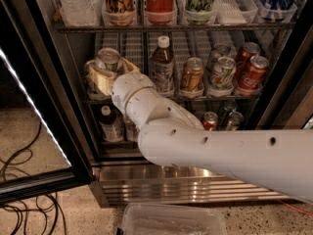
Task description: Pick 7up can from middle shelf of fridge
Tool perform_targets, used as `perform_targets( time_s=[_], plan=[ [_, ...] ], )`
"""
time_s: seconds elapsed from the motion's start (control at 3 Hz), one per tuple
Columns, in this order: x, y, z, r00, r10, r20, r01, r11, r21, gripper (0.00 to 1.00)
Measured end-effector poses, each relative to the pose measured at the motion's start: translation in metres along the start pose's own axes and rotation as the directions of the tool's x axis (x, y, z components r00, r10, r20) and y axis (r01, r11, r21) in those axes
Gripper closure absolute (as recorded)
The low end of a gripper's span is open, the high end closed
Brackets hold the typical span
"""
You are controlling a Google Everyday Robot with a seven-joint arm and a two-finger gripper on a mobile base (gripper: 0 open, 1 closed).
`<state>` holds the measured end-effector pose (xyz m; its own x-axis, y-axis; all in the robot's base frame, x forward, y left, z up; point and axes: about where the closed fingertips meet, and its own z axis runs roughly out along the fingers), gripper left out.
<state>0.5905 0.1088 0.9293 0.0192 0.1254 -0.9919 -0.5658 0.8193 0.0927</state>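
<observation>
Here, arm (220,151) angled up-left into fridge (195,190), gripper (110,71) at left of middle shelf (195,98), jaws clasping 7up can (107,58)

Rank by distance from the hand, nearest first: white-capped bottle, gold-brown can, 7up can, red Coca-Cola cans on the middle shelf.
1. 7up can, at the hand, far left.
2. White-capped bottle, centre-left.
3. Gold-brown can, centre.
4. Red Coca-Cola cans, far right.

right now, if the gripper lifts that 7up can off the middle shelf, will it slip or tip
The gripper is at the 7up can, left end of the middle shelf. Its smooth metal wall probably slips easily. Standing upright and narrow, it may tip toward the neighbouring bottle if nudged.
</observation>
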Motion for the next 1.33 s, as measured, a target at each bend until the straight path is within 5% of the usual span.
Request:
perform_targets(
  time_s=[0.67, 1.33],
  plan=[
    [0.000, 0.013, -0.029, 0.996, 0.093, -0.001, -0.092, 0.9882, -0.123, 1.00],
    [0.005, 0.021, -0.064, 0.972, 0.233, -0.026, -0.233, 0.9458, -0.226, 1.00]
  ],
)
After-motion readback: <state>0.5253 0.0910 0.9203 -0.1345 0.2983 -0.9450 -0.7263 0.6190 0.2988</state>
